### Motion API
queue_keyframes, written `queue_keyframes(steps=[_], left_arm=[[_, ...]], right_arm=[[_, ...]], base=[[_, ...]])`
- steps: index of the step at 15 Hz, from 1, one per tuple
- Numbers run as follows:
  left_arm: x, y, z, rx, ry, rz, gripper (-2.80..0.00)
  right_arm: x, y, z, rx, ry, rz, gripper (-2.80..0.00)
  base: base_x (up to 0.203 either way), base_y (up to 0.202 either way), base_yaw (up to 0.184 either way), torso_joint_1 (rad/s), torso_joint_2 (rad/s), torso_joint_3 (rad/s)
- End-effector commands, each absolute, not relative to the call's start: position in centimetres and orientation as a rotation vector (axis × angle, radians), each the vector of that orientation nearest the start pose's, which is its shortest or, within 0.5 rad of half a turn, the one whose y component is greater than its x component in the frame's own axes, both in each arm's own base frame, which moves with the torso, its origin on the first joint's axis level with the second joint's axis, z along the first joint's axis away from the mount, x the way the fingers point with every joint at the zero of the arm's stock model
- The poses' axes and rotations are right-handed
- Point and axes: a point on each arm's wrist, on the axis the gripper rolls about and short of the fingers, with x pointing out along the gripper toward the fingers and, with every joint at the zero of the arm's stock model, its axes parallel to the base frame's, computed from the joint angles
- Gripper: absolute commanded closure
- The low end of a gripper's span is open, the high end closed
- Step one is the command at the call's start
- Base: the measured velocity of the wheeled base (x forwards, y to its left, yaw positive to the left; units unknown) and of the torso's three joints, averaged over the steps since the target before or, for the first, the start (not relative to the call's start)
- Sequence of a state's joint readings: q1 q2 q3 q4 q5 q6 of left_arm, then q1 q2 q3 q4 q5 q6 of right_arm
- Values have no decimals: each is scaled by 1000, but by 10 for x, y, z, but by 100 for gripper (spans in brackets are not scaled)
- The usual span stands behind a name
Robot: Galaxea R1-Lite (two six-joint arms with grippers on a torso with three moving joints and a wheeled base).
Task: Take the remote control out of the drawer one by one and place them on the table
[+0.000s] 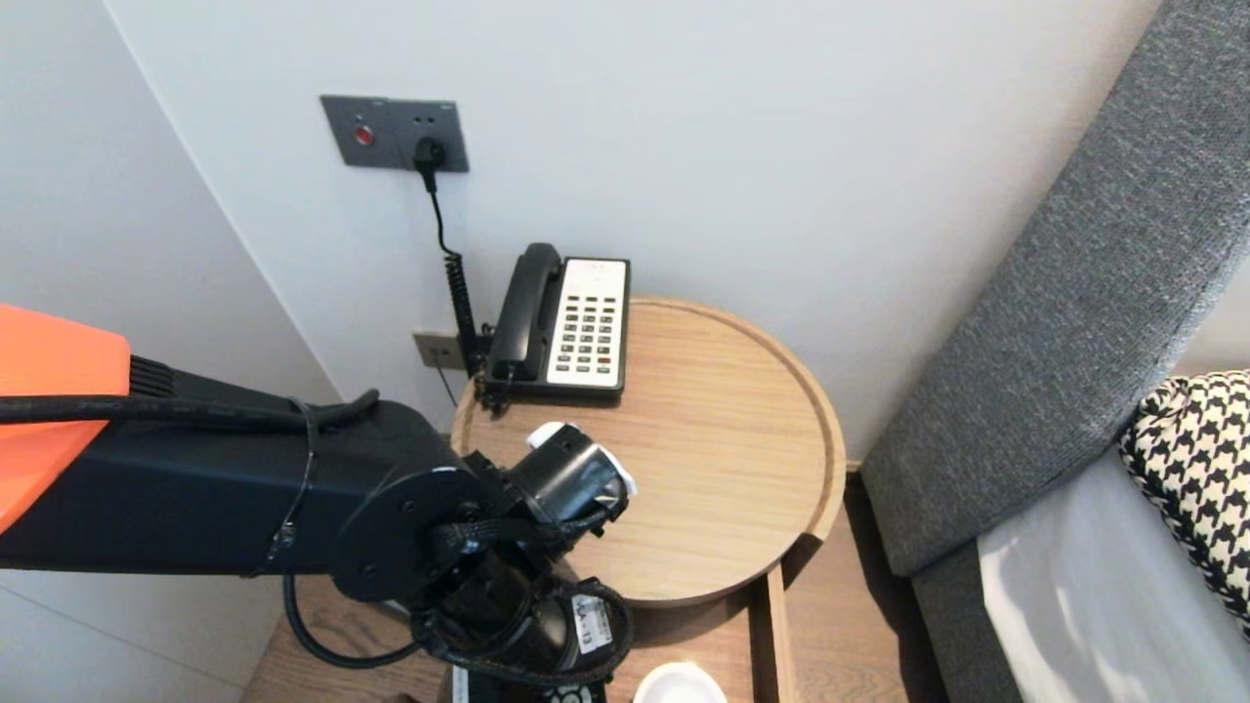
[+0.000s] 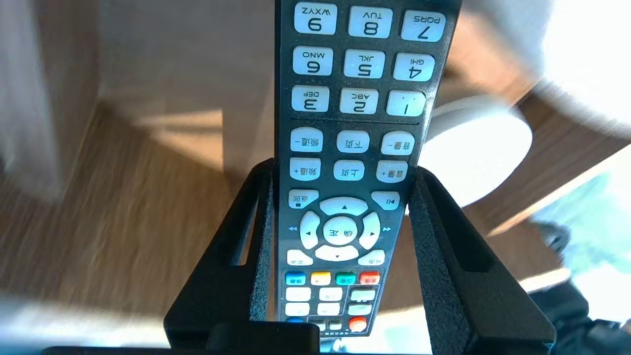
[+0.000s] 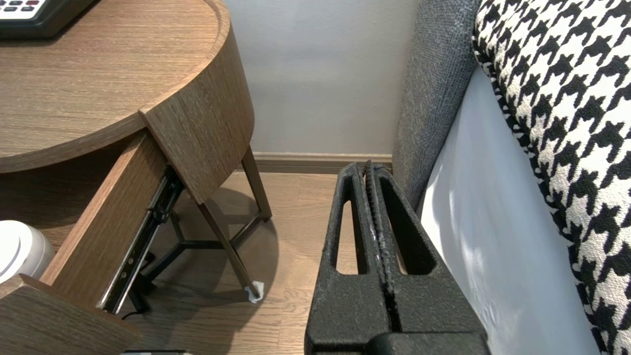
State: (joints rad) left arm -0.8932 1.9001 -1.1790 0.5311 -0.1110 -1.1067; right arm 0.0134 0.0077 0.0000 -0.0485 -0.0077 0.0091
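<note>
Here the left hand (image 2: 340, 170) grips a black remote control (image 2: 360, 74) around its arrow keys, one black finger pressed against each long edge, so the jaws stand at a middling width, closed on the remote's body. The keypad faces the wrist camera and the number keys point away from the hand. In the head view the left arm comes in from the near left, and its wrist hangs below the near edge of the round table (image 1: 830, 439), over the open drawer (image 3: 98, 222) beneath the tabletop. A white round object (image 2: 473, 148) stands in that drawer, just right of the remote and apart from it.

On the far left of the table lies a black and white telephone (image 1: 562, 322), its coiled cord running up to a grey wall socket (image 1: 395, 132).

The right hand (image 3: 367, 167) hangs at the near right with its fingers pressed together and nothing between them, above the wooden floor (image 3: 296, 222) and beside the grey headboard (image 1: 1055, 322), where a houndstooth pillow (image 1: 1191, 469) rests.
</note>
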Motion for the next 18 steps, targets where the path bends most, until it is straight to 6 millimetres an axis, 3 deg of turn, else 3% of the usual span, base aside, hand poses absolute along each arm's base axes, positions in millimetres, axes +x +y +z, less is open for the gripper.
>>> queue_keyframes(steps=[1, 12, 18], left_arm=[[189, -240, 137, -407, 1480, -102, 0], [175, -226, 149, -380, 1561, -99, 0], [158, -206, 178, -423, 1527, -169, 0]], right_arm=[[-20, 0, 74, 9, -15, 6, 0], [-20, 0, 74, 9, -15, 6, 0], [-20, 0, 74, 9, -15, 6, 0]], base=[[0, 0, 0, 0, 0, 0], [0, 0, 0, 0, 0, 0], [0, 0, 0, 0, 0, 0]])
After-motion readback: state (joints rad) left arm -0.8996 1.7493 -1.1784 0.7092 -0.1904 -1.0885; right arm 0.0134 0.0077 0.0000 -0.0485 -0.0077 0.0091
